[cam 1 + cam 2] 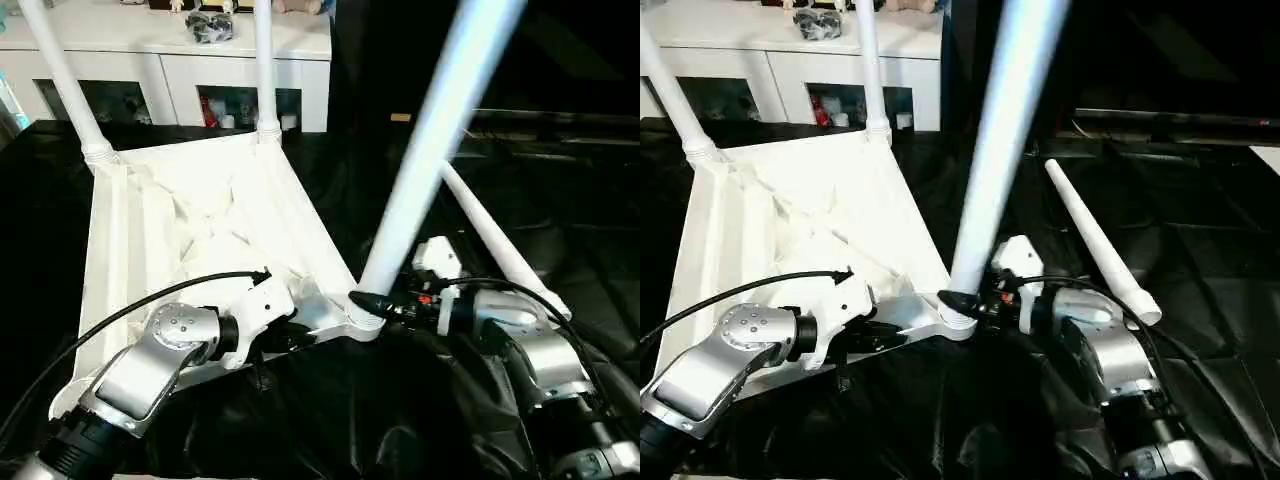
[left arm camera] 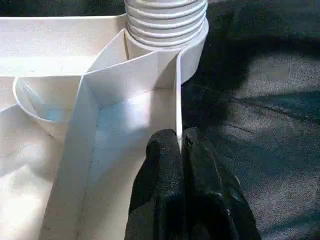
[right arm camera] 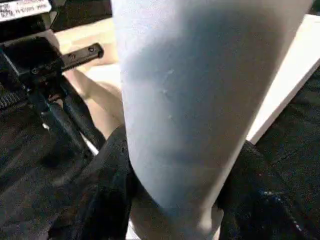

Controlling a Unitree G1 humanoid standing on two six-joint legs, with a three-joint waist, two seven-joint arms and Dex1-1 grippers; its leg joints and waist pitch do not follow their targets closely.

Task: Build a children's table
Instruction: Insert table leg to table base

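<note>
The white tabletop (image 1: pixel 200 220) lies upside down on black sheeting, ribbed underside up. Two white legs (image 1: pixel 65 80) (image 1: pixel 265 70) stand in its far corner sockets. A third leg (image 1: pixel 430 150) rises tilted from the near right corner socket (image 1: pixel 365 322). My right gripper (image 1: pixel 385 303) is shut around that leg just above the socket, one black finger on each side of the tube (image 3: pixel 175 125). My left gripper (image 2: pixel 180 142) is shut on the tabletop's thin rim wall (image 2: pixel 177 100) right beside the same socket. A fourth leg (image 1: pixel 500 245) lies loose on the sheeting to the right.
A white cabinet (image 1: pixel 170 60) with glass doors stands behind the tabletop, with small items on top. Black sheeting (image 1: pixel 560 180) covers the floor around the work, creased near my arms. A dark low ledge (image 1: pixel 1180 120) runs along the back right.
</note>
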